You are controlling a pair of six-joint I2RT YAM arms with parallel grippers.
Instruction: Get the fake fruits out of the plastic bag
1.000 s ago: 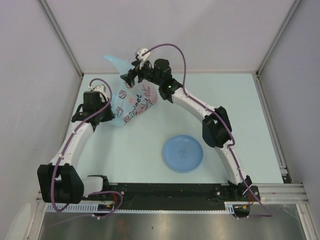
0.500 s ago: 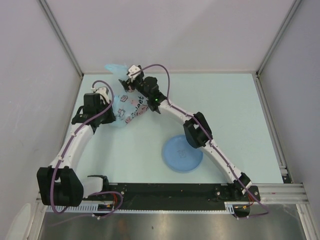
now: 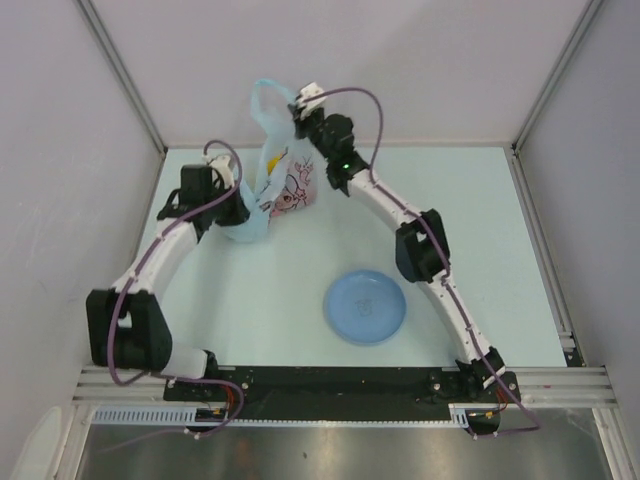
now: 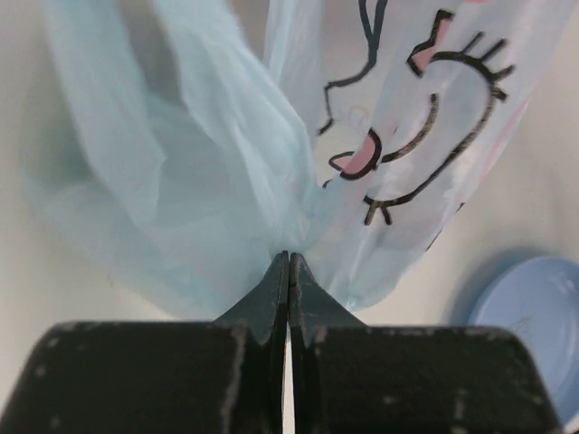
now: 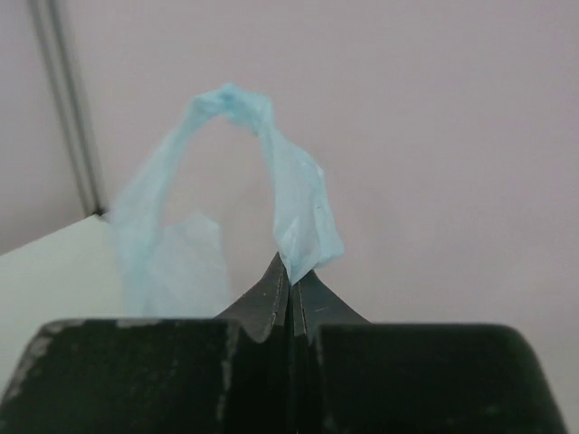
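the left arm and the right arm share one build: slim white link tubes joined by chunky black joint housings. a thin purple cable runs along the left arm's white link and loops free at both ends; a second purple cable arcs above the right arm. a small green light glows on one black housing of the right arm, and a small white block sits at its wrist. the left gripper has matte black, wedge-shaped fingers tapering to thin tips, speckled with pale scuffs; the right gripper looks the same.
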